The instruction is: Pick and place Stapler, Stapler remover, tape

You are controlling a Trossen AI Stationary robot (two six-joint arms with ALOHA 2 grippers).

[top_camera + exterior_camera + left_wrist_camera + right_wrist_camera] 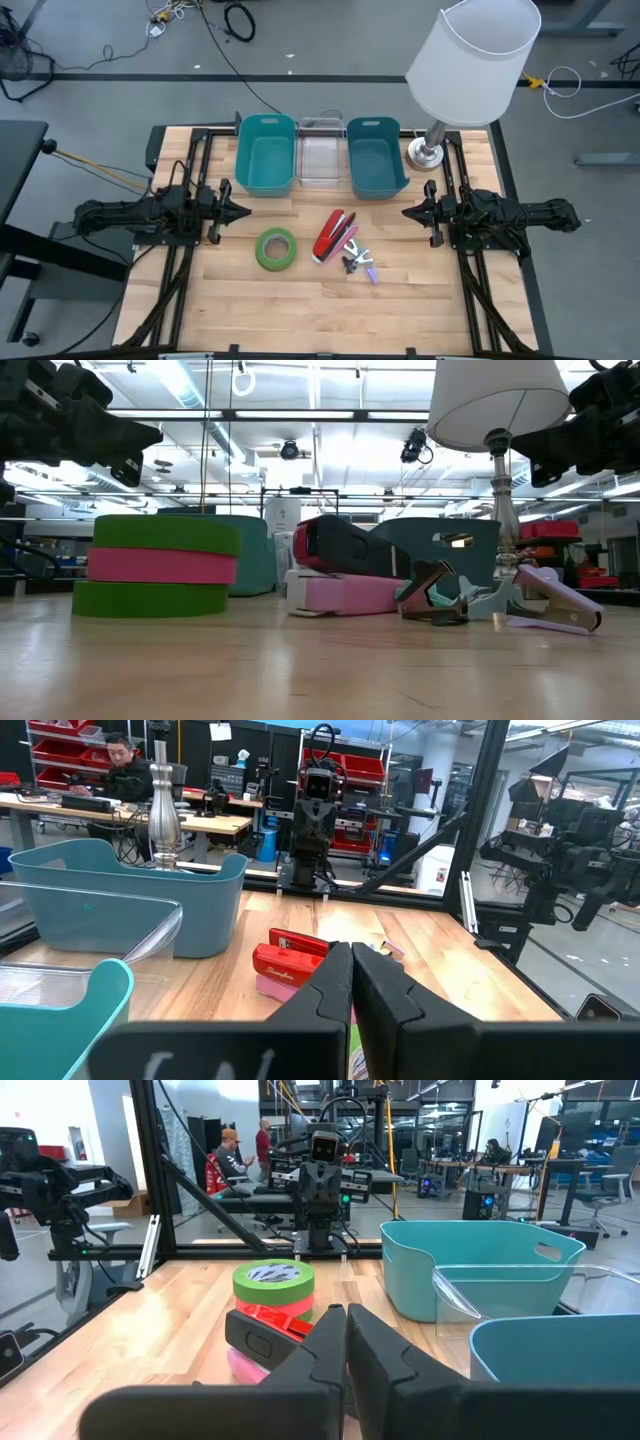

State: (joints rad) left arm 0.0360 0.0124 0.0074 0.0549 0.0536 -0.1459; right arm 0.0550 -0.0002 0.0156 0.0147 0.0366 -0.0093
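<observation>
A stack of three green and pink tape rolls (276, 248) lies flat on the wooden table, left of centre. Beside it a red and black stapler (333, 235) lies on top of a pink one. A small staple remover with lilac handles (360, 263) rests just right of the staplers. My left gripper (247, 211) hovers shut at the table's left side, above the table and touching nothing. My right gripper (405, 212) hovers shut at the right side, also free. In the low view the tape (155, 565), staplers (345, 575) and remover (500, 600) stand in a row.
Two teal bins (266, 153) (375, 156) with a clear tray (321, 153) between them stand along the far edge. A lamp with a white shade (470, 55) stands at the far right corner. Bare wood lies near the front edge. People sit at desks beyond the table.
</observation>
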